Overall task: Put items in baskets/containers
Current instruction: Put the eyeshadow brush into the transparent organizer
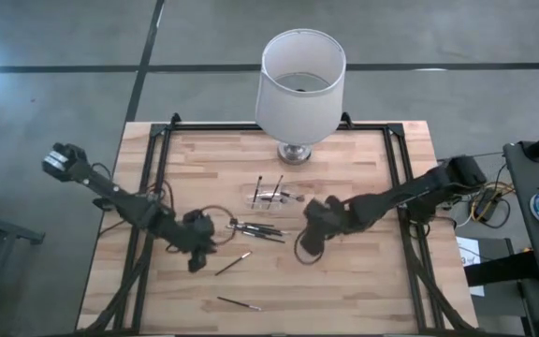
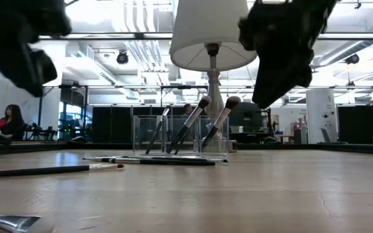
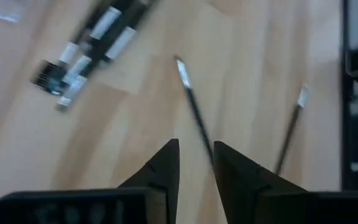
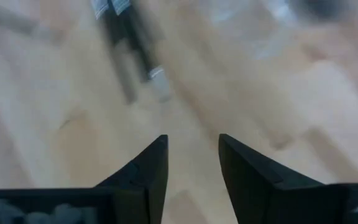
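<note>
Both grippers are hanging open and empty mid-desk, left [image 3: 196,163] over a loose brush [image 3: 194,115], right [image 4: 192,163] beside the brush pile [image 1: 258,228]; the high and low views are showing three brushes [image 2: 190,123] leaning inside the clear holder [image 2: 180,136].

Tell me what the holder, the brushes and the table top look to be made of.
Holder: clear glossy plastic or acrylic, seemingly; the room shows through its walls.
Brushes: dark handles, likely plastic or lacquered wood, with shiny metal-looking collars and soft bristle tips.
Table top: pale wood, visible grain and joined strips.
</note>
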### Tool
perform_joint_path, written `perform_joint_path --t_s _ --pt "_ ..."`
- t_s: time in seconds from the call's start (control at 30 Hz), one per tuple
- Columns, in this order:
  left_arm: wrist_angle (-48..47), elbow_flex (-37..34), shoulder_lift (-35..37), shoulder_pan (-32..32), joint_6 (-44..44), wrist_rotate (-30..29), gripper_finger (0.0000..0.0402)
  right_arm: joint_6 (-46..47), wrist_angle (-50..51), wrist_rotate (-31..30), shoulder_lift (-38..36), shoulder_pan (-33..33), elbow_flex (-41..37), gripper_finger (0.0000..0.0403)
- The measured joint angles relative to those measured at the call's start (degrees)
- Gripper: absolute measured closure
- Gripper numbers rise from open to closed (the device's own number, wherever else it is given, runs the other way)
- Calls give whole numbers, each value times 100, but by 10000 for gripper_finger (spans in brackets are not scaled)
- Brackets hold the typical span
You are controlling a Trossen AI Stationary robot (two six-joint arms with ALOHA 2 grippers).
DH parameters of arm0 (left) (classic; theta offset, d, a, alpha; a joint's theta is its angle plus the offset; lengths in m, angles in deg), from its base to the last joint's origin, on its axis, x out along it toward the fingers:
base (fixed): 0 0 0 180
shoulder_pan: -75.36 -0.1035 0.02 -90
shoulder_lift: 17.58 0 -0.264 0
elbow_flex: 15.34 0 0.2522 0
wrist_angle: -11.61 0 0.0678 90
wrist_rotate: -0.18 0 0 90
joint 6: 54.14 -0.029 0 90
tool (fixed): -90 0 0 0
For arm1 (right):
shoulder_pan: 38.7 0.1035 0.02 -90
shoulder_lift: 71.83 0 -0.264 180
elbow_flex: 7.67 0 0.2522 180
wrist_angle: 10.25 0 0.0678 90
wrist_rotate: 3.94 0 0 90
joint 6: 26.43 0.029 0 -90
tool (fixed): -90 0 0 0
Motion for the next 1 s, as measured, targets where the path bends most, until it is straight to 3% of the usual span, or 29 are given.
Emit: perform_joint_path --t_s 0.27,0.47,0.7,0.87,1.0 --pt "117 0 -727 826 394 -632 314 -2436 145 323 1314 602 1295 252" --pt "149 0 -1351 1003 1338 -658 315 -3932 215 868 2201 262 2489 263" --pt "390 0 -1493 1467 2761 -865 315 -6024 513 1268 3261 -43 3926 264" --pt "443 0 -1540 1894 3594 -885 315 -6432 584 1738 3973 -191 4741 262" --pt "620 0 -1723 2123 4114 -1230 315 -6415 735 2021 4430 -286 5279 270"
